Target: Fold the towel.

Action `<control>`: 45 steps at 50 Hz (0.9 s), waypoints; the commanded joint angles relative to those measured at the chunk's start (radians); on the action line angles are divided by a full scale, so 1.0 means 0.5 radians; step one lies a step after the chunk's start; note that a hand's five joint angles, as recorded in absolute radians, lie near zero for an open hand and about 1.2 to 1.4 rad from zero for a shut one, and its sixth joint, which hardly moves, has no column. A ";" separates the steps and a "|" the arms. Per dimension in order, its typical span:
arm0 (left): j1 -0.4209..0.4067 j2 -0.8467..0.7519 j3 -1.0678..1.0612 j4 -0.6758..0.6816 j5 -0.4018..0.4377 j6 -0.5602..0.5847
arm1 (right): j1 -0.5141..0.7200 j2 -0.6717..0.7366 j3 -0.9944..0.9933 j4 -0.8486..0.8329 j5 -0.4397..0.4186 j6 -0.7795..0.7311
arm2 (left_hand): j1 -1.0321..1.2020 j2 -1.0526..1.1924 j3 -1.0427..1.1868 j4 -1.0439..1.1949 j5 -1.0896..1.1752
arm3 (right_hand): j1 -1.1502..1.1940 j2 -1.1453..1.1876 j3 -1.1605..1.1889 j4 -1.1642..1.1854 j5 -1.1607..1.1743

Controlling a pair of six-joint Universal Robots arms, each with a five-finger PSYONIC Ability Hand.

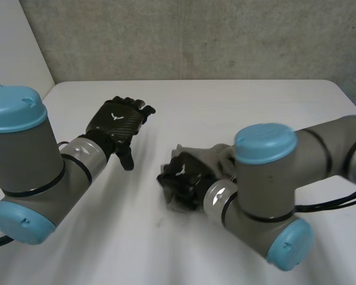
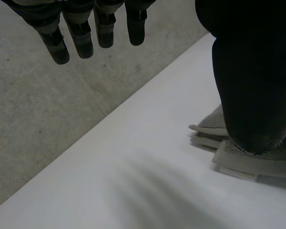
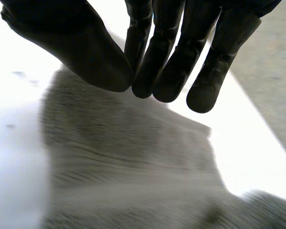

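The towel (image 1: 205, 155) is grey and lies folded in several layers on the white bench (image 1: 225, 101), a little to the right of the middle, near the robot. The right hand (image 1: 181, 178) is over the left end of the towel. In the right wrist view its fingers (image 3: 171, 71) are straight and held close side by side, and the thumb (image 3: 86, 47) comes very near to the first one. No cloth is seen between them, and the towel (image 3: 133, 162) lies under and beyond the fingertips. The left hand (image 1: 115, 124) is above the bare bench, to the left of the towel and apart from it. Its fingers (image 2: 81, 40) are straight and slightly spread, holding nothing, and the thumb (image 2: 252, 86) stands away from them. In the left wrist view the stacked edges of the towel (image 2: 243, 160) show just behind the thumb tip. A grey wall (image 1: 196, 35) stands behind the bench.
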State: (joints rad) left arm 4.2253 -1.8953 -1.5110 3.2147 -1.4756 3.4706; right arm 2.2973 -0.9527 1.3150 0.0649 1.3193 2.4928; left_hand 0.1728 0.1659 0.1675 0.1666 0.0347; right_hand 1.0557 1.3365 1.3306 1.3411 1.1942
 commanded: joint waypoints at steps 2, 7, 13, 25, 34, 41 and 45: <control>0.002 -0.001 0.077 0.001 -0.071 -0.078 | -0.002 -0.085 0.051 -0.047 -0.006 0.110 | 0.005 0.019 0.016 0.018 -0.068 | -1.762 -2.324 -2.312 -2.333 -2.388; -0.020 -0.023 0.138 0.001 -0.108 -0.078 | -0.220 -0.291 0.208 -0.164 0.067 0.356 | 0.005 0.019 0.016 0.018 -0.068 | -1.762 -2.324 -2.312 -2.333 -2.388; -0.069 -0.017 0.157 0.001 -0.117 -0.081 | -0.542 -0.484 0.373 -0.213 0.141 0.638 | 0.005 0.019 0.016 0.018 -0.068 | -1.762 -2.324 -2.312 -2.333 -2.388; -0.097 -0.011 0.065 0.001 -0.111 -0.084 | -0.919 -0.579 0.796 -0.240 0.153 0.669 | 0.005 0.019 0.016 0.018 -0.068 | -1.613 -2.175 -2.163 -2.184 -2.239; -0.127 -0.038 0.058 0.004 -0.111 -0.084 | -1.128 -0.721 1.122 -0.446 0.080 0.549 | 0.005 0.019 0.016 0.018 -0.068 | -1.301 -1.863 -1.851 -1.872 -1.928; -0.155 -0.057 0.080 0.007 -0.114 -0.158 | -1.309 -0.773 1.370 -0.657 -0.006 0.347 | 0.003 0.017 0.014 0.016 -0.069 | -1.301 -1.863 -1.851 -1.872 -1.928; -0.155 -0.057 0.086 0.007 -0.111 -0.262 | -1.358 -0.770 1.423 -0.676 -0.052 0.285 | 0.003 0.017 0.014 0.016 -0.069 | -1.284 -1.845 -1.834 -1.855 -1.910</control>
State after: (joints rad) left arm 4.1521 -1.9207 -1.4765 3.2180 -1.5312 3.4091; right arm 1.6741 -1.3360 1.9601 -0.2246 1.3343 2.7047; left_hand 0.1729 0.1659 0.1651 0.1666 0.0347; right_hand 0.3739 0.3506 0.3718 0.3784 0.2225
